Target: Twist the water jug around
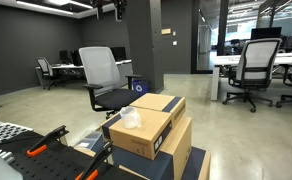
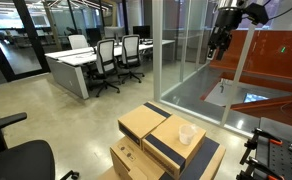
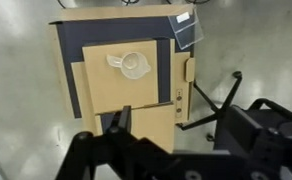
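The water jug [image 3: 133, 65] is a small translucent whitish jug standing on top of stacked brown cardboard boxes [image 3: 116, 95]. It shows in both exterior views [image 1: 131, 118] [image 2: 187, 133] near the middle of the upper box. My gripper [image 2: 215, 52] hangs high above the boxes, well clear of the jug. In the wrist view the gripper [image 3: 176, 128] fills the bottom edge, and its dark fingers [image 3: 117, 122] stand wide apart with nothing between them. It is open.
A blue object with a white round mark [image 3: 186, 28] sits well behind the boxes. A grey office chair [image 1: 106, 75] stands close behind them, its base [image 3: 221, 100] next to the box edge. Black and orange equipment [image 1: 36, 150] and a glass partition [image 2: 176, 50] are nearby.
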Robot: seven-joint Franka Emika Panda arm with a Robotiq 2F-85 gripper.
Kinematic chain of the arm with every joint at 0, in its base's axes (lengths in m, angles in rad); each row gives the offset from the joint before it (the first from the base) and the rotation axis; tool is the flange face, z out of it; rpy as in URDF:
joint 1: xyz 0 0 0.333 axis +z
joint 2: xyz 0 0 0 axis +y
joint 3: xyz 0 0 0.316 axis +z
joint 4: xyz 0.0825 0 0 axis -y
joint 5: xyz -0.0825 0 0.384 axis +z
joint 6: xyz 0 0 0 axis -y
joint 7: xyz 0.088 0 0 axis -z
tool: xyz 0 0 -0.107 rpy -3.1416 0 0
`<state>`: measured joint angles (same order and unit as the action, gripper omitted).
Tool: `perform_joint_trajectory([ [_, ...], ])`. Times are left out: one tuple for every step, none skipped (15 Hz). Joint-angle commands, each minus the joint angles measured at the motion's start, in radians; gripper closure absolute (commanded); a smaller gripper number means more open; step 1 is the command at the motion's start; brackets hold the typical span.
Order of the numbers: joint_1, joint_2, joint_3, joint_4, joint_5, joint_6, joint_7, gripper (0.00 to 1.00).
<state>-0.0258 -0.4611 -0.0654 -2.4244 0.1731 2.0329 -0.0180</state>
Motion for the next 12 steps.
perform_joint_trajectory([
  [-0.019,0.016,0.008,0.000,-0.050,-0.003,-0.005,0.00],
  [-0.020,0.020,0.006,0.000,-0.062,-0.004,-0.015,0.00],
  [-0.020,0.030,0.006,0.007,-0.073,-0.003,-0.022,0.00],
  [-0.020,0.033,0.006,0.008,-0.084,0.001,-0.028,0.00],
  [-0.017,0.037,0.006,0.008,-0.099,0.011,-0.046,0.00],
  [-0.015,0.041,0.005,0.005,-0.118,0.028,-0.070,0.00],
  [-0.013,0.052,0.005,0.004,-0.138,0.052,-0.096,0.00],
  [-0.009,0.061,0.000,0.006,-0.150,0.066,-0.123,0.00],
  [-0.008,0.073,-0.004,0.009,-0.155,0.083,-0.138,0.00],
  [-0.007,0.084,-0.006,0.011,-0.156,0.098,-0.146,0.00],
  [-0.008,0.097,-0.006,0.014,-0.155,0.109,-0.147,0.00],
  [-0.008,0.109,-0.006,0.014,-0.154,0.118,-0.149,0.00],
])
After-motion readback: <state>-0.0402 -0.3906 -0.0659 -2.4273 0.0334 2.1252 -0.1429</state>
